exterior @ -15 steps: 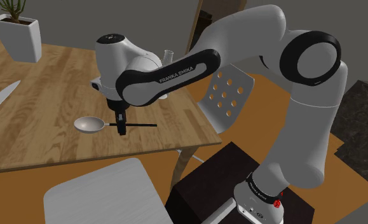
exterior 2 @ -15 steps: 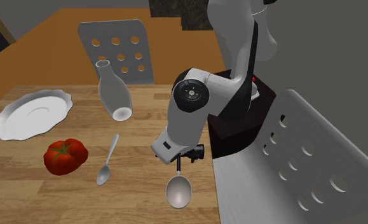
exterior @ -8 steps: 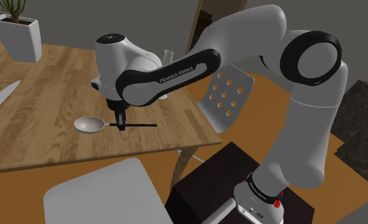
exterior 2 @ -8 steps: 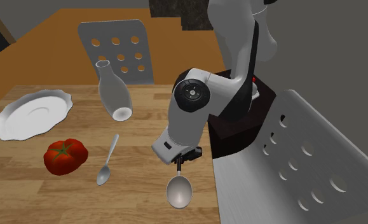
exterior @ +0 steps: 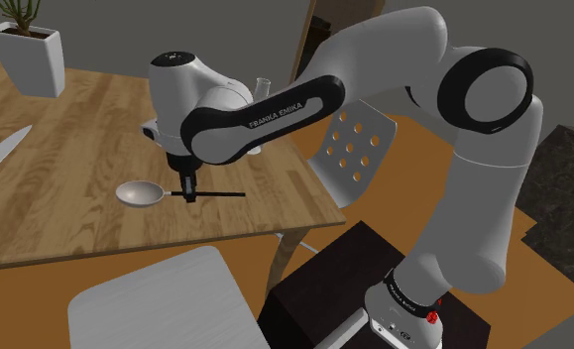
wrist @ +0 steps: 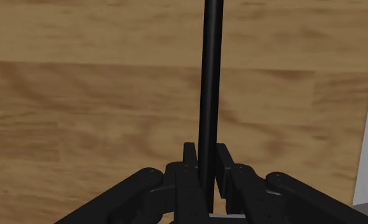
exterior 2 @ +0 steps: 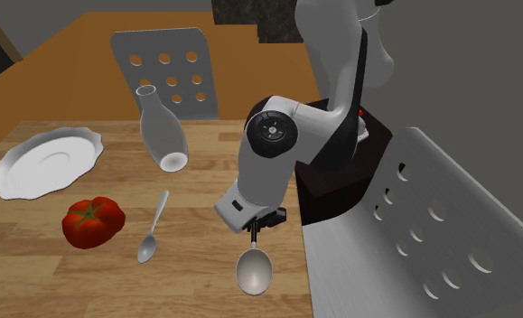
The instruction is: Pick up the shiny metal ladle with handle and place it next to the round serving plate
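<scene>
"FRANKA EMIKA" stands in white capitals on the dark band of the arm (exterior: 263, 118) in the shoulder view. Small lettering near the arm's base is unreadable.

On table (exterior 2: 33, 280), by second exterior view: ladle (exterior 2: 255, 269) at near right, handle clasped in gripper (exterior 2: 256, 235); spoon (exterior 2: 153, 230) to its left; tomato (exterior 2: 93, 221) left of spoon; plate (exterior 2: 42, 163) behind tomato; vase (exterior 2: 163, 135) behind spoon, upright. Chair (exterior 2: 164, 68) beyond far edge.
</scene>
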Robot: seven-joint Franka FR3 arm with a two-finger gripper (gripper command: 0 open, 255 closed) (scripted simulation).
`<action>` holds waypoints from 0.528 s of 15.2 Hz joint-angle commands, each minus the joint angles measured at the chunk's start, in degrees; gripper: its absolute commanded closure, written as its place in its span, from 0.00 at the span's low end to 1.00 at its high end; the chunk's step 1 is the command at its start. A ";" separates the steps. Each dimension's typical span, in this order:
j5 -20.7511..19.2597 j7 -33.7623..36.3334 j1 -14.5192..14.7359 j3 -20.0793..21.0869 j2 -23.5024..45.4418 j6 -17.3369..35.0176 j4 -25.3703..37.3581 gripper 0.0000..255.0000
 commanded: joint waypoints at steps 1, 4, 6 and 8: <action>0.31 -0.29 -0.07 0.12 -0.51 -0.93 0.43 1.00; 0.90 -0.86 -0.18 0.35 -1.57 -2.78 1.33 1.00; 1.28 -1.22 -0.25 0.49 -2.23 -4.04 2.00 1.00; 1.63 -1.57 -0.30 0.61 -2.84 -5.31 2.73 1.00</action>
